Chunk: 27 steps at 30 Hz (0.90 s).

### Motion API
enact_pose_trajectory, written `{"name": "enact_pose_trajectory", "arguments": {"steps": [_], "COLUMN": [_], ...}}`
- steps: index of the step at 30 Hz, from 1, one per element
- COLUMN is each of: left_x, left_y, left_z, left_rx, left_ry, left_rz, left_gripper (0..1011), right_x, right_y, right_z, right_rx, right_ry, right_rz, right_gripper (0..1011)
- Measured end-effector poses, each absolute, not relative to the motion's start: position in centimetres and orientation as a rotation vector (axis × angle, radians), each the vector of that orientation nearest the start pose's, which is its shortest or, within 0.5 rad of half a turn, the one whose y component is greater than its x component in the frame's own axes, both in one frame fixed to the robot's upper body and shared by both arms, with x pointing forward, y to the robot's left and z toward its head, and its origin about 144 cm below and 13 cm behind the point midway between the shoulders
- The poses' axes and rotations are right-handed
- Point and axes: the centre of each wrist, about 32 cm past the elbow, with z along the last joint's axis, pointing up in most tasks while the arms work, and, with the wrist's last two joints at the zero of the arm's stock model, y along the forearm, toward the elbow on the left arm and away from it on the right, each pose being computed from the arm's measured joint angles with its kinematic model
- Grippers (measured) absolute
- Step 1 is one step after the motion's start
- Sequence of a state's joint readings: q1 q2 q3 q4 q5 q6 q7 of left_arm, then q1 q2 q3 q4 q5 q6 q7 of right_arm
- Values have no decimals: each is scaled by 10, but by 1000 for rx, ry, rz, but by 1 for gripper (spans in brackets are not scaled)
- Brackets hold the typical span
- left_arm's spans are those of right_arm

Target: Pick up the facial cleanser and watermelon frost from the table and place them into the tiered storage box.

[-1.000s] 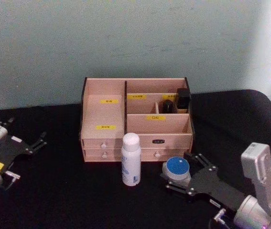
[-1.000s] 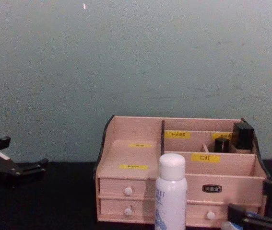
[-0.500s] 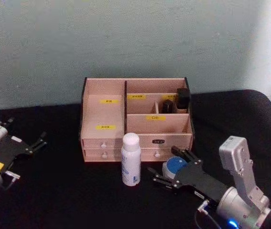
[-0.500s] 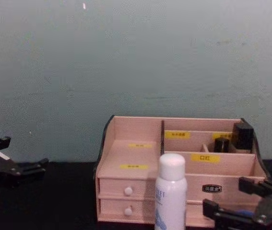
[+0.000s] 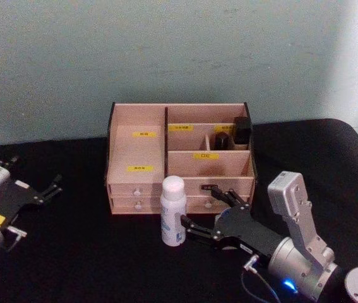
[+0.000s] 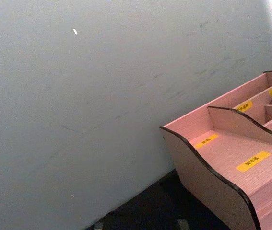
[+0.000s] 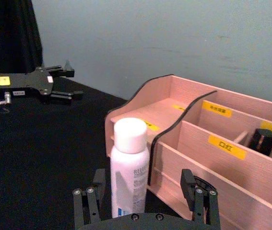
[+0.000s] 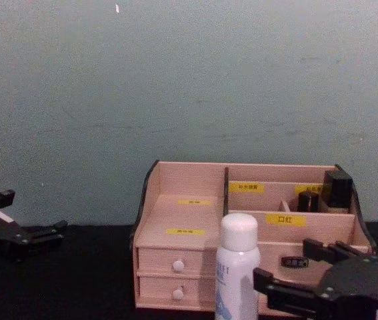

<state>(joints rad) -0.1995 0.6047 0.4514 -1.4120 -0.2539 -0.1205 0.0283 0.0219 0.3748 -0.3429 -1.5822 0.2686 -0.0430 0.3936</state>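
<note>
Here, your right claw (image 5: pixel 199 206) hangs spread just beside the upright white cylindrical facial cleanser bottle (image 5: pixel 173 211), which stands on the black table (image 5: pixel 77 252) before the pale pink wooden tiered storage box (image 5: pixel 137 120); your left claw (image 7: pixel 73 84) rests spread, far left.

Matt pale wood for the box (image 5: pixel 180 113), smooth white plastic for the bottle (image 5: pixel 173 213), matt black cloth over the tabletop (image 5: pixel 71 252).
</note>
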Motion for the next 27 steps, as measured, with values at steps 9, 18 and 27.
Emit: {"name": "enact_pose_trajectory", "arguments": {"steps": [9,18,27], "left_x": [489,489,489], "left_y": [310,310,310], "left_z": [1140,1140,1140], "left_rx": [304,304,304], "left_ry": [-285,-285,-285], "left_rz": [1248,1248,1248], "left_gripper": [1001,1001,1002], "right_x": [452,462,470], "right_y": [-226,-220,-214], "right_z": [1131,1130,1128], "right_rx": [-110,-121,-129], "right_ry": [-18,-10,-3], "right_rz": [-822,-815,-803], "right_gripper": [1002,1002,1002]}}
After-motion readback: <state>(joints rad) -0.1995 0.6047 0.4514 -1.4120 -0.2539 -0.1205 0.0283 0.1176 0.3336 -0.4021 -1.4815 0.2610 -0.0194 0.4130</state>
